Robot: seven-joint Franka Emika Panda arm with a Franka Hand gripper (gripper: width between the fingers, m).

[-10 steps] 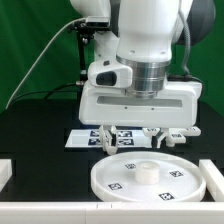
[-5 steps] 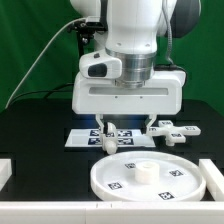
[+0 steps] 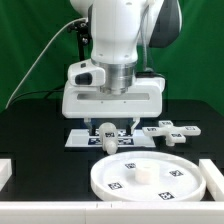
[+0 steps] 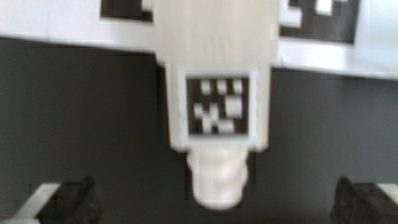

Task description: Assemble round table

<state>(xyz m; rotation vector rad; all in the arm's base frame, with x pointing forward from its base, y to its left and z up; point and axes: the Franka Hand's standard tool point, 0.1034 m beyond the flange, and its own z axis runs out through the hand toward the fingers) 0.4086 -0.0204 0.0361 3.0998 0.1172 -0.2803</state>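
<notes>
The round disc (image 3: 150, 178) lies flat on the black table at the front, tags up, with a raised hub in its middle. The short white leg (image 3: 106, 139) lies on its side just behind the disc, over the marker board (image 3: 80, 139). In the wrist view the leg (image 4: 215, 90) shows a tag and a rounded tip. My gripper (image 3: 113, 128) is open and hovers over the leg. Its dark fingers (image 4: 61, 201) stand wide apart on either side of the tip and hold nothing (image 4: 219, 205). The lobed foot (image 3: 172, 132) lies at the exterior view's right.
White corner brackets stand at the front, one at the exterior view's left (image 3: 6, 171) and one at its right (image 3: 214, 176). The marker board also shows in the wrist view (image 4: 107, 25). A green backdrop stands behind the table.
The arm has moved toward the exterior view's left, from between the leg and the foot to above the leg. The disc, leg and foot have not moved.
</notes>
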